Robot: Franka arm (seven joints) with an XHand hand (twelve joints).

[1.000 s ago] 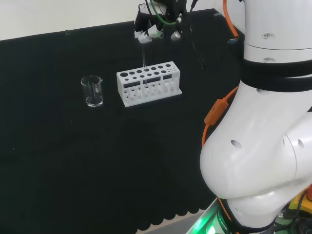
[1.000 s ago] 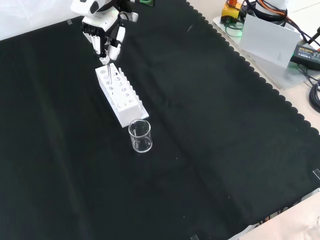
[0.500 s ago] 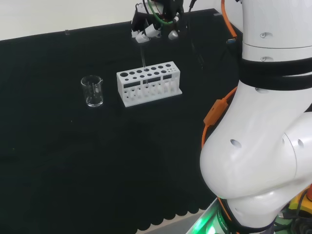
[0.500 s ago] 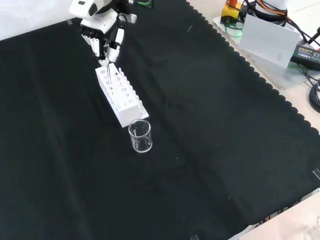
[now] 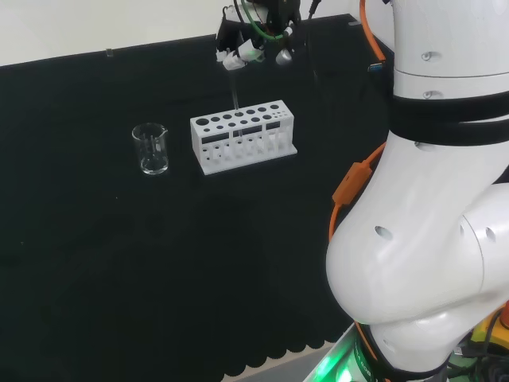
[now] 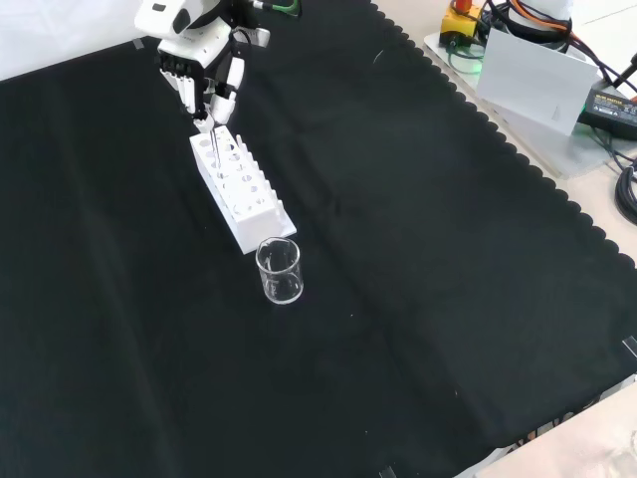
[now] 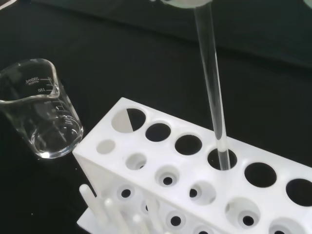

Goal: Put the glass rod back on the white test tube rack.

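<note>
The white test tube rack stands on the black cloth. The clear glass rod stands nearly upright, and in the wrist view its lower end sits in one of the rack's top holes. Above the rack, the hand has its fingers curled down and pinches the rod's upper end. A blurred white fingertip meets the rod's top in the wrist view.
A small clear glass beaker stands beside one end of the rack and looks empty. The arm's white links stand at the head view's right. Boxes and cables lie off the cloth.
The hand has drifted a little sideways in both the head and front views. The rod stays in the same rack hole; rack and beaker have not moved.
</note>
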